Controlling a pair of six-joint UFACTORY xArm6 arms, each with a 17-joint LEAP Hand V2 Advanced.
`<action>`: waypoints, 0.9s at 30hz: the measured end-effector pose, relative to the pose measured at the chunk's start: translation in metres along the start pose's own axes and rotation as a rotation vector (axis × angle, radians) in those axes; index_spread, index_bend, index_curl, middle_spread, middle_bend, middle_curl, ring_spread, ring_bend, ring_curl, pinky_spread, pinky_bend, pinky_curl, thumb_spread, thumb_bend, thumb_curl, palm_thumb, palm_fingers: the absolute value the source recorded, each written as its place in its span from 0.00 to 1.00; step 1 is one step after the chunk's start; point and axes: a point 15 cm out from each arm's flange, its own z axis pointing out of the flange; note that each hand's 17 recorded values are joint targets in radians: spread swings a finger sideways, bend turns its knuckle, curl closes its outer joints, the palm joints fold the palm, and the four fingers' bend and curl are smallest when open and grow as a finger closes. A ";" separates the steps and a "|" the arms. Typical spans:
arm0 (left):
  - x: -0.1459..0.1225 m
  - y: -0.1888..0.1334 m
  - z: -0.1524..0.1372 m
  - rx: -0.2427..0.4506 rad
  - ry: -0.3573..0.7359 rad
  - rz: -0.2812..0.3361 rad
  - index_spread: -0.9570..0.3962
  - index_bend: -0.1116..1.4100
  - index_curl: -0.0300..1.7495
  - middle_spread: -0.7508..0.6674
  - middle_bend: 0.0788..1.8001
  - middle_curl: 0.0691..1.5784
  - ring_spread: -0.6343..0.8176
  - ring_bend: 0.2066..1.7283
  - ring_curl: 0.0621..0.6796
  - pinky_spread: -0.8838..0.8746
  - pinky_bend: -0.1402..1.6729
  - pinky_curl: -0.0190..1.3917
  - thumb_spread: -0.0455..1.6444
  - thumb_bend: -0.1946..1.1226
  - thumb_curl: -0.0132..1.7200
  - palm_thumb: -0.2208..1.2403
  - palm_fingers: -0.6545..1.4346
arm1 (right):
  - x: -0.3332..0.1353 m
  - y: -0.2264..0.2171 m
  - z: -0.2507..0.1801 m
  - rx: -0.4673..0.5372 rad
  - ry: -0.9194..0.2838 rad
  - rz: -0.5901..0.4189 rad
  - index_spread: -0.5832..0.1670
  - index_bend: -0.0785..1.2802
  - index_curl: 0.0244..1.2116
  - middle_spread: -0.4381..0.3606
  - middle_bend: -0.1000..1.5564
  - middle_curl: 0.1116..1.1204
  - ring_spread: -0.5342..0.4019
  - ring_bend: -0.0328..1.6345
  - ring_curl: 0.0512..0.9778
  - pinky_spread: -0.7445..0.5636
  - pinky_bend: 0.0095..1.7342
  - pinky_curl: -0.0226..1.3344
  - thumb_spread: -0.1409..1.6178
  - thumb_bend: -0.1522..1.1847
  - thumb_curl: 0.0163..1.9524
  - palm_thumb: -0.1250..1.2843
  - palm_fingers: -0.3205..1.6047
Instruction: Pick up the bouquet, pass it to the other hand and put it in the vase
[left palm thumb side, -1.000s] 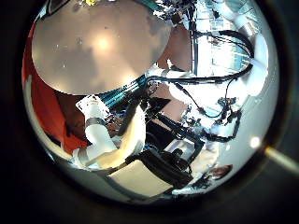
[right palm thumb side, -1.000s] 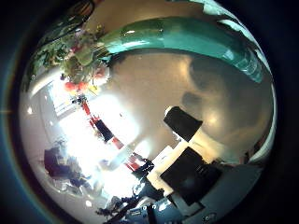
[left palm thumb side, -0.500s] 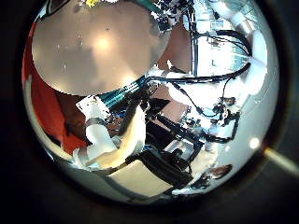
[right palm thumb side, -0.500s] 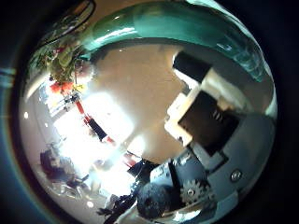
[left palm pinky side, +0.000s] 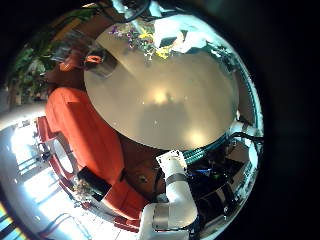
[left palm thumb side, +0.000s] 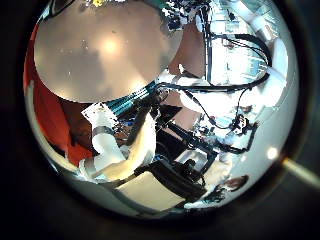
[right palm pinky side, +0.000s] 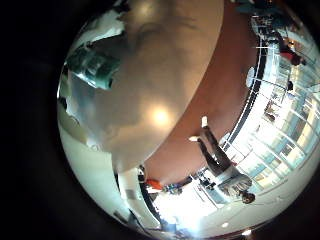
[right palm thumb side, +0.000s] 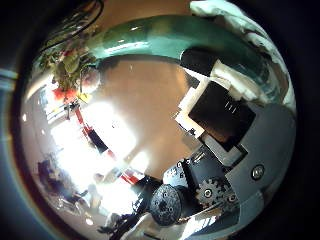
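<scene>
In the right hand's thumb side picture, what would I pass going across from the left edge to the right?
Bouquet's flower heads → bouquet's long wrapped stems, running across close to the palm → right hand, its own parts filling the right side. The table lies behind all of them, so it has no place in the order.

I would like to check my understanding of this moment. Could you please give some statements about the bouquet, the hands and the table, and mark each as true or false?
1. The bouquet is close to the right hand. True.
2. The left hand holds the bouquet. False: its palm views show the bouquet far across the table, beside another hand.
3. The table has a round top. True.
4. The bouquet stands in a vase. False: its stem stretches bare across the right palm's view, with no vase around it.
</scene>
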 end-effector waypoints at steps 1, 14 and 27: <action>0.000 0.000 0.001 -0.001 0.000 0.001 0.69 0.19 0.23 0.76 0.06 0.15 0.75 0.25 0.20 0.76 0.25 0.26 0.73 0.13 0.19 0.36 0.39 | 0.001 0.000 -0.001 0.005 0.000 0.002 0.22 0.74 0.73 0.26 0.76 0.72 0.33 0.85 0.53 0.36 0.84 0.27 0.58 0.11 0.28 0.82 0.79; -0.001 0.004 -0.004 0.008 0.001 0.011 0.69 0.19 0.23 0.76 0.06 0.15 0.75 0.25 0.20 0.76 0.25 0.26 0.73 0.13 0.18 0.35 0.39 | 0.013 0.023 -0.053 0.179 0.010 0.015 0.34 0.85 0.81 0.33 0.84 0.76 0.36 0.90 0.63 0.43 0.88 0.35 0.57 0.16 0.39 0.93 0.75; -0.001 -0.003 -0.009 0.017 0.014 0.023 0.69 0.19 0.23 0.75 0.06 0.15 0.75 0.25 0.20 0.76 0.25 0.26 0.73 0.13 0.18 0.35 0.40 | -0.022 0.080 -0.104 0.339 -0.110 -0.087 0.41 0.88 0.81 0.38 0.87 0.74 0.37 0.91 0.66 0.45 0.85 0.41 0.57 0.16 0.47 0.93 0.75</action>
